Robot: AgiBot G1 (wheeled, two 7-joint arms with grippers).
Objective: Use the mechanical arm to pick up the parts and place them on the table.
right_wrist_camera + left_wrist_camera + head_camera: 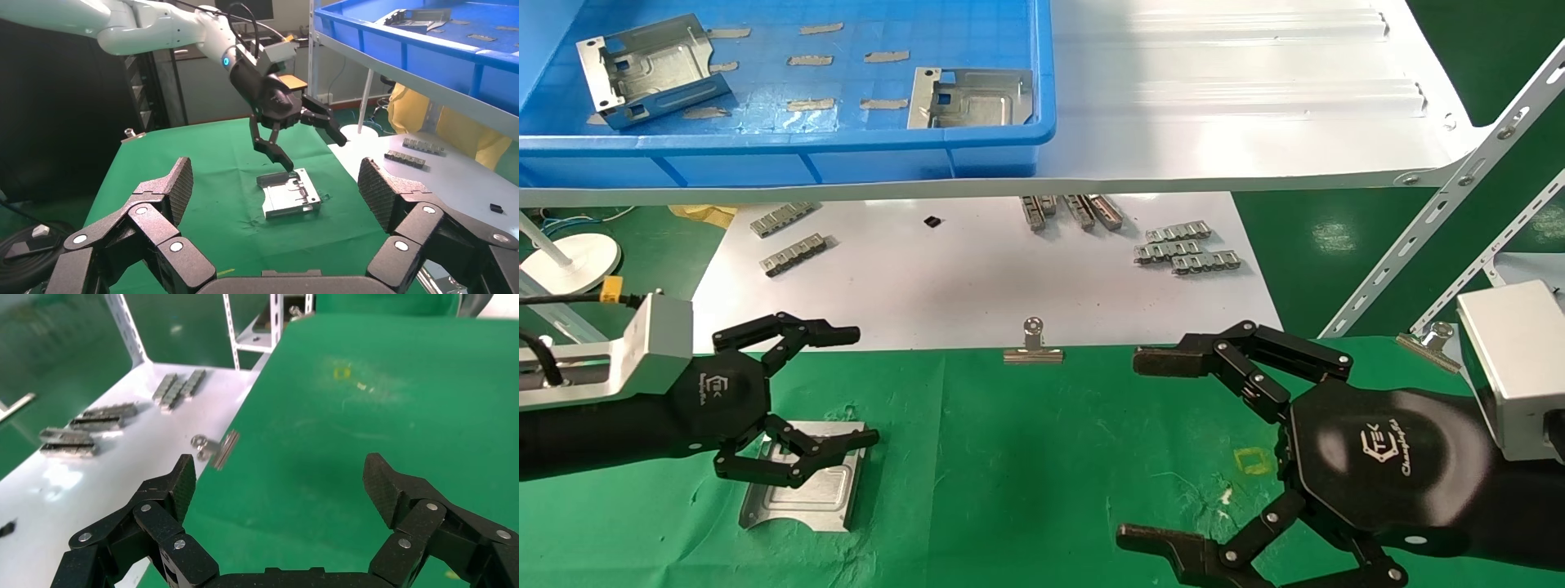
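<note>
The left black jointed gripper [825, 392] hangs low over the wrinkled green cloth table [1042, 482], its fingers spread wide and gripping nothing. Directly beneath its lower fingers lies one silver-grey stamped sheet-metal bracket [805, 482], flat on the cloth; from across the table one fingertip looks to be right at the bracket's far edge, though I cannot tell if it touches. The right black gripper [1148, 449] hovers well off to the side over bare cloth, also wide open and empty.

Two more brackets of the same kind sit up ahead of both grippers in the blue plastic bin [789, 155] on the glossy white shelf: one [650, 69] ahead of the left gripper, tilted on its flanges, another [972, 98] against the bin's front wall.

These look stiff, light and smooth, likely to skate on plastic. I would pinch across a bent flange or an upturned edge, not the flat face.
</note>
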